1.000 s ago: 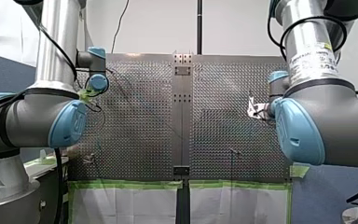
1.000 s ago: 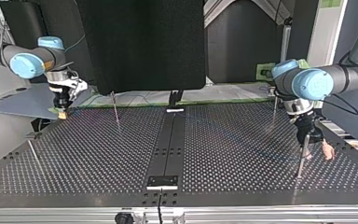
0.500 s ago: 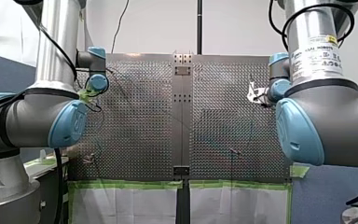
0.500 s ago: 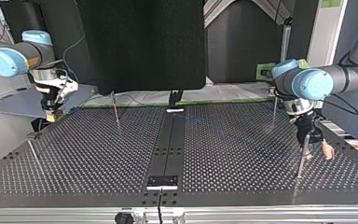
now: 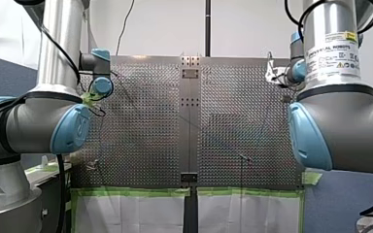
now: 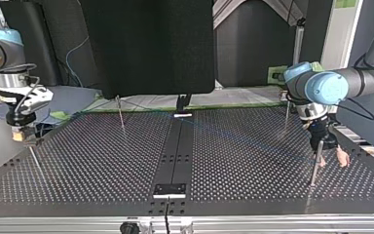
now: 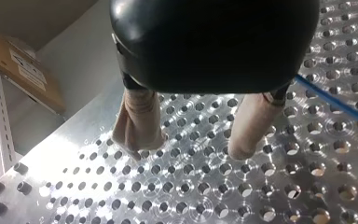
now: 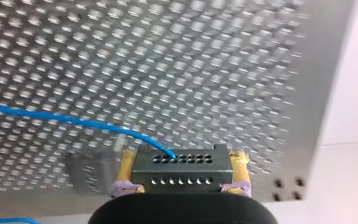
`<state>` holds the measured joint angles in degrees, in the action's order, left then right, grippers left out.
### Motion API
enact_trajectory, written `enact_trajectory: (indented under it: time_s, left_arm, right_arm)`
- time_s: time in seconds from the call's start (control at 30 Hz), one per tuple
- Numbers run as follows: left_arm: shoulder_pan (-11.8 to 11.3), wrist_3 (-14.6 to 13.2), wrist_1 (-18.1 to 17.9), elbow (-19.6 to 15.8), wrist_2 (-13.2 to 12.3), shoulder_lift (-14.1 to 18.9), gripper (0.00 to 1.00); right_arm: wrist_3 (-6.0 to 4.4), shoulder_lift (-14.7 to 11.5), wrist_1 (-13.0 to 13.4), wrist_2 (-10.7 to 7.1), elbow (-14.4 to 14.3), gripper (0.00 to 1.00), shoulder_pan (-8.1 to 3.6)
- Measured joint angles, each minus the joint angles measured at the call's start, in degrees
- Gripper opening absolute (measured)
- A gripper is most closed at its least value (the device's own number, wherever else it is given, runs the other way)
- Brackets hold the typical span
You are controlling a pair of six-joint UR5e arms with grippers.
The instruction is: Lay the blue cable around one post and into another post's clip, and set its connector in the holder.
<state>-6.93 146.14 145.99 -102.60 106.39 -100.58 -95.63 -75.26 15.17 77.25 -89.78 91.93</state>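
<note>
My right tool is clamped on the rigid-looking connector, likely the best place to grip, since the thin cable seems limp; my left tool gapes empty.

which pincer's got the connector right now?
My right pincer, shut on the black connector with the blue cable running from it; my left pincer is open, holding nothing.

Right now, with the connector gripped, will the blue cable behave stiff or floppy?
Probably floppy: the blue cable is thin and bows away from the connector in my right gripper. Likely light; it spans the table nearly straight, so seemingly drawn taut.
</note>
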Motion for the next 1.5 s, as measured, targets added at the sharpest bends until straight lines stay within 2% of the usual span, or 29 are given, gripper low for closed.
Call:
enact_trajectory:
  time_s: [0.17, 0.43, 0.5, 0.57, 0.7, 0.87, 0.97, 1.1, 1.2, 1.3, 1.5]
  left_arm:
    - [0.0, 0.1, -0.1, 0.0, -0.2, 0.0, 1.0]
    - [-0.2, 0.0, -0.1, 0.0, -0.4, 0.0, 1.0]
    - [-0.2, 0.0, -0.1, 0.0, -0.4, 0.0, 1.0]
    - [-0.2, -0.1, -0.1, 0.0, -0.4, 0.0, 1.0]
    - [-0.2, -0.1, -0.1, 0.0, -0.4, 0.0, 1.0]
    - [-0.2, -0.5, -0.1, 0.0, -0.4, 0.0, 1.0]
    - [-0.2, -0.9, -0.1, 0.0, -0.4, 0.0, 1.0]
    - [-0.2, -1.3, -0.1, 0.0, -0.3, 0.0, 1.0]
    - [-0.2, -1.5, -0.1, 0.0, -0.3, 0.0, 1.0]
    - [-0.2, -2.0, 0.0, 0.0, -0.2, 0.0, 1.0]
    - [-0.3, -2.5, 0.0, 0.0, 0.0, 0.0, 1.0]
  right_arm:
    - [0.64, 0.9, -0.2, -0.71, 0.1, 0.0, -1.23]
    - [3.33, 4.9, -1.1, -0.11, 0.0, 0.0, -2.09]
    - [3.27, 6.1, -0.4, -0.38, 0.0, 0.0, -2.36]
    - [2.79, 7.0, 0.3, -0.93, 0.0, 0.0, -2.69]
    - [1.66, 9.1, 2.2, -2.68, 0.1, 0.0, -3.7]
    - [1.56, 10.0, 4.5, -5.01, 0.1, 0.0, -4.64]
    - [1.76, 10.1, 6.2, -6.67, 0.2, 0.0, -5.02]
    - [2.8, 10.2, 8.4, -8.84, 0.9, 0.0, -5.48]
    - [3.03, 10.2, 9.6, -10.57, 1.3, 0.0, -5.99]
    - [3.0, 10.2, 9.7, -12.16, 1.7, 0.0, -6.64]
    - [3.27, 10.2, 7.8, -15.46, 2.1, 0.0, -7.83]
